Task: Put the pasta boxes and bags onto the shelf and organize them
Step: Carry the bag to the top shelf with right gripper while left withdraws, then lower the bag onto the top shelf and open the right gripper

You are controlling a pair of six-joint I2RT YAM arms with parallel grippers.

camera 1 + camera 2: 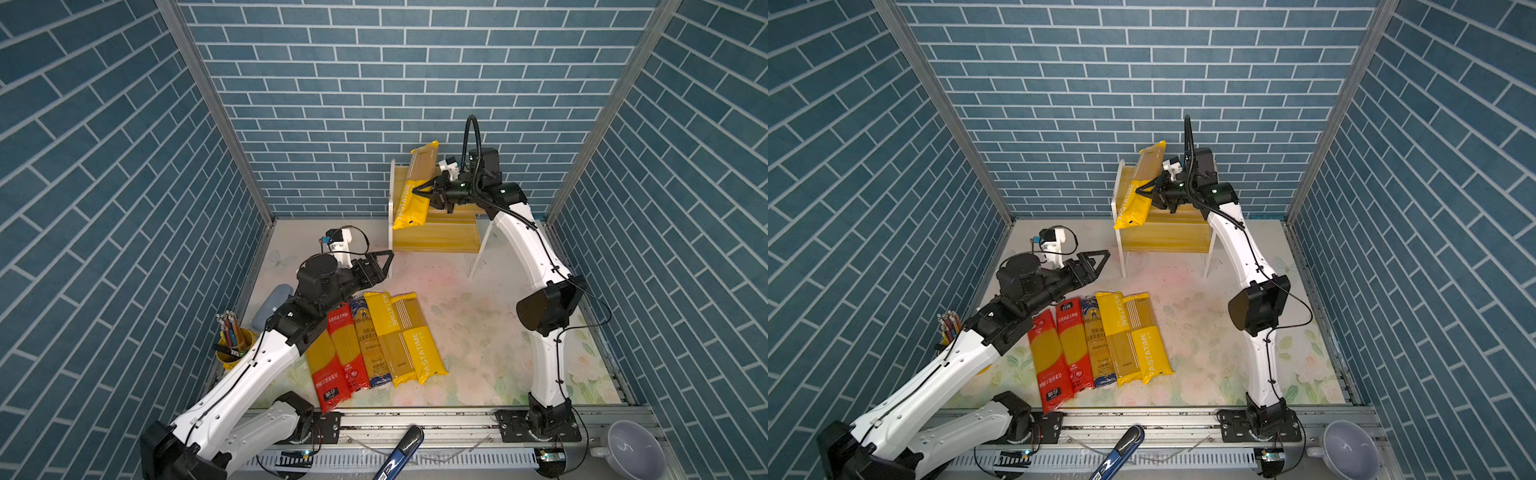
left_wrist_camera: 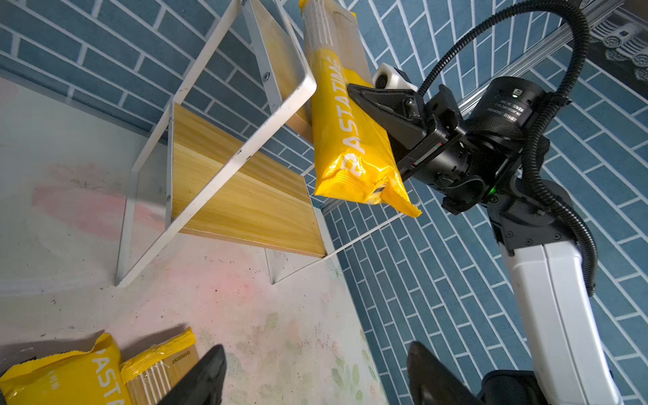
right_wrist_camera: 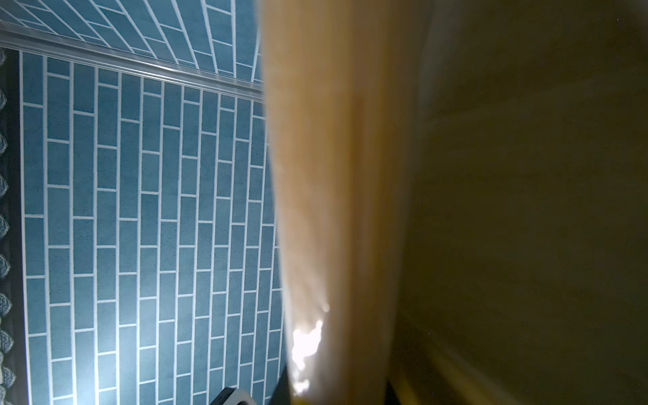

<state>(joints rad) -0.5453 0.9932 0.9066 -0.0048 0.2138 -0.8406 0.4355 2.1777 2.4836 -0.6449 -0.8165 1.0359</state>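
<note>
Nearest lens: dark-blue-and-black handled tool [image 1: 401, 453] across front rail, pale grey mug [image 1: 631, 451] past right front corner; both off task. On floral-print table [image 1: 478, 332], near front edge left of centre, row of five flat spaghetti packs: red-ended pack [image 1: 328, 370], second red-ended pack [image 1: 347, 345], dark-blue-ended pack [image 1: 372, 345], yellow PASTATIME pack [image 1: 388, 332], second yellow PASTATIME pack [image 1: 419, 349]. Side by side, touching, long axes roughly front to back, slightly skewed. Right gripper [image 1: 422, 191]: jaws pinching third yellow PASTATIME pack with tan striped window [image 1: 409, 208] about mid-length, over left end of top board of small two-tier shelf [image 1: 449, 239], yellowish wooden boards on thin white frame, at back edge of table. Long axis front to back, tilted: window end up toward back wall, yellow end down, overhanging front edge of top board. Contact with board: cannot tell. Left gripper [image 2: 315, 350]: jaws spread wide, nothing between, held above table between row and shelf. Judged step: first placement, one of six. Next move probably: open jaws with pack still tilted; keep hard left to leave room for neighbours.
</note>
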